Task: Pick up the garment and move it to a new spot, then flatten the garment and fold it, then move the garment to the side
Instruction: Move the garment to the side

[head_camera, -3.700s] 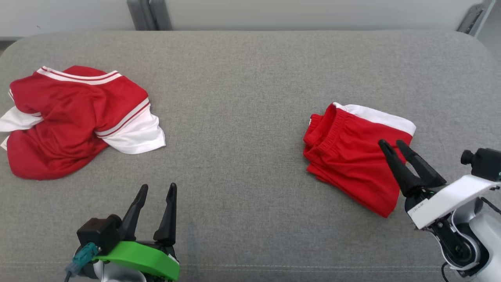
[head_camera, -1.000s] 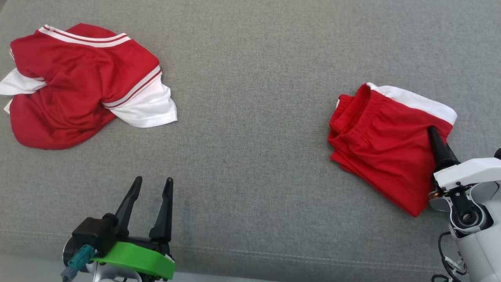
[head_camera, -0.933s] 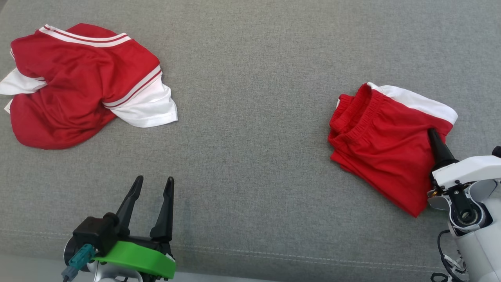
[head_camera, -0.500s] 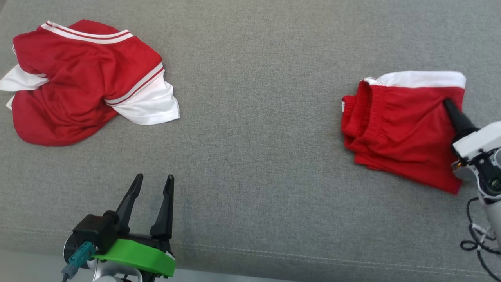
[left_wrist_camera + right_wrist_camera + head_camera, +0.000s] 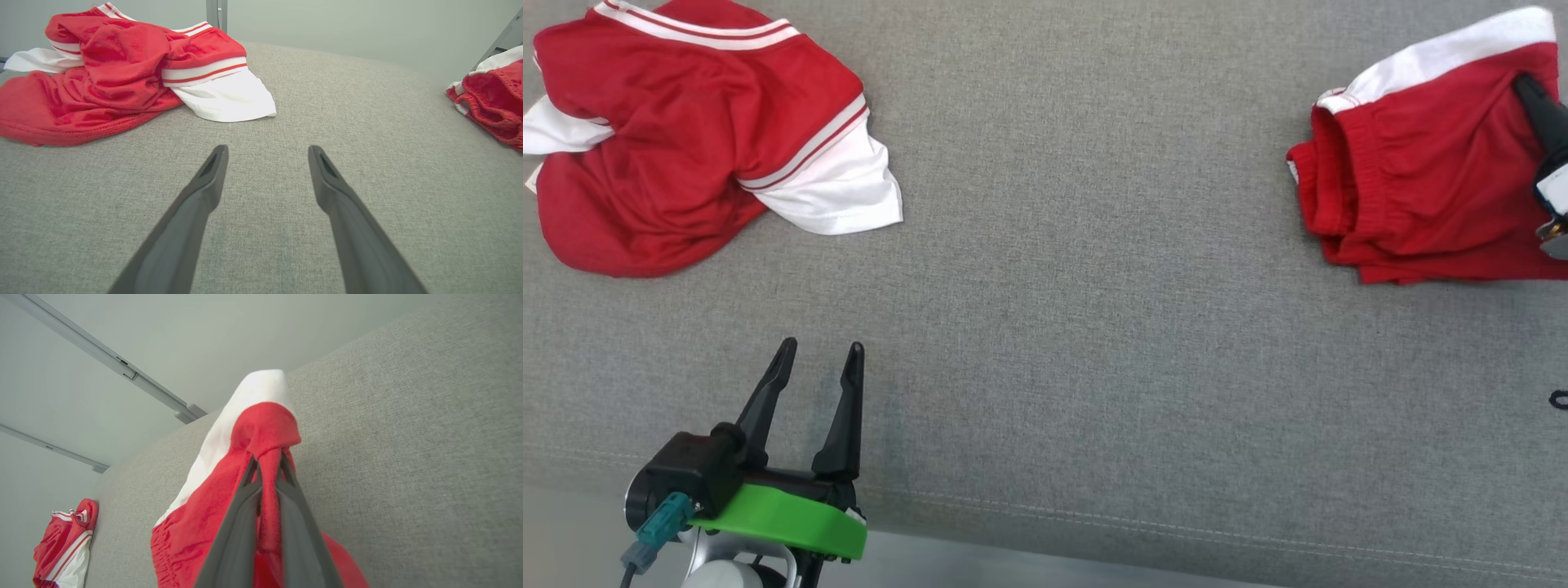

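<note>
The garment, folded red shorts (image 5: 1421, 163) with a white band, is at the far right of the grey padded surface (image 5: 1094, 286). My right gripper (image 5: 1522, 82) is shut on a pinched fold of its red cloth near the white band. The right wrist view shows that fold squeezed between the two fingers of the right gripper (image 5: 267, 459), with the shorts (image 5: 265, 424) partly lifted and the rest trailing on the surface. My left gripper (image 5: 818, 353) hovers open and empty near the front edge; the left wrist view shows the left gripper (image 5: 267, 151) with the shorts (image 5: 494, 102) far to its right.
A crumpled red jersey (image 5: 686, 139) with white sleeves and striped trim lies at the far left; the jersey (image 5: 122, 69) sits ahead and left of my left gripper. The surface's front seam and edge (image 5: 1094, 523) run along the bottom. A grey wall with rails stands behind.
My right gripper has closed on the shorts and pulled them right and farther away, turning them. The head camera has shifted too. The left gripper stays open in place.
</note>
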Robot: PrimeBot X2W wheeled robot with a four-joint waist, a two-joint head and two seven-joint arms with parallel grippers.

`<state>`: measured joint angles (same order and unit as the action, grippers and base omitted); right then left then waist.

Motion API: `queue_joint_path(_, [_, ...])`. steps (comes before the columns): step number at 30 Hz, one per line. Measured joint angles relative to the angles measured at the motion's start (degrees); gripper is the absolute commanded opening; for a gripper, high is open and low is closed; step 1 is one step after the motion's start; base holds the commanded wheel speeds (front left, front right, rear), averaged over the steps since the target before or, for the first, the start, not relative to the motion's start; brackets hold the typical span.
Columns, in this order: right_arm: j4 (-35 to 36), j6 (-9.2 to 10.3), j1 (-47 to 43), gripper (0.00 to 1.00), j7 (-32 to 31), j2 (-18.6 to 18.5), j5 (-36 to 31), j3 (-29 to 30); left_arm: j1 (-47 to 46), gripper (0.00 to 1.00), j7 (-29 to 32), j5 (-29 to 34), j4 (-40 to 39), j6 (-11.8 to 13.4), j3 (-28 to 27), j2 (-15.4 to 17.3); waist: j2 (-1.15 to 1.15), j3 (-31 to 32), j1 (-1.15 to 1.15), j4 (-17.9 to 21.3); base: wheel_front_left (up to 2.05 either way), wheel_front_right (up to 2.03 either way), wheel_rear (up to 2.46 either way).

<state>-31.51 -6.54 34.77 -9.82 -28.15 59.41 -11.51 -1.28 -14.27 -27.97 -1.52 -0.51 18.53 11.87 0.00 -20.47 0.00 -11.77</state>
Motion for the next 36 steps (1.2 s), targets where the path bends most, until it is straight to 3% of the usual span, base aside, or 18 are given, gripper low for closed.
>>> queue_joint_path(8, [-2.32, -0.01, 4.67, 0.00, -1.38, -1.19, -0.48, -0.24, 0.00, 1.00, 0.01, 0.00, -1.07, 0.60, -2.23, 1.19, 0.00, -3.56, 0.00, 0.83, 0.00, 0.00, 0.00])
queue_joint_path(24, [-7.33, -0.19, 7.06, 0.00, -1.23, -1.74, -0.48, 0.22, -0.12, 1.00, 0.85, 0.25, -3.65, 0.60, -3.41, 4.08, 0.00, -7.01, 0.00, 7.80, 0.00, 0.00, 0.00])
queue_joint_path(36, [-11.01, -0.51, 7.45, 0.00, 2.60, -3.58, -1.24, 1.01, -0.79, 1.00, 1.69, 0.59, -4.13, 0.60, -3.01, 4.28, 0.00, -8.98, 0.00, 10.69, 0.00, 0.00, 0.00])
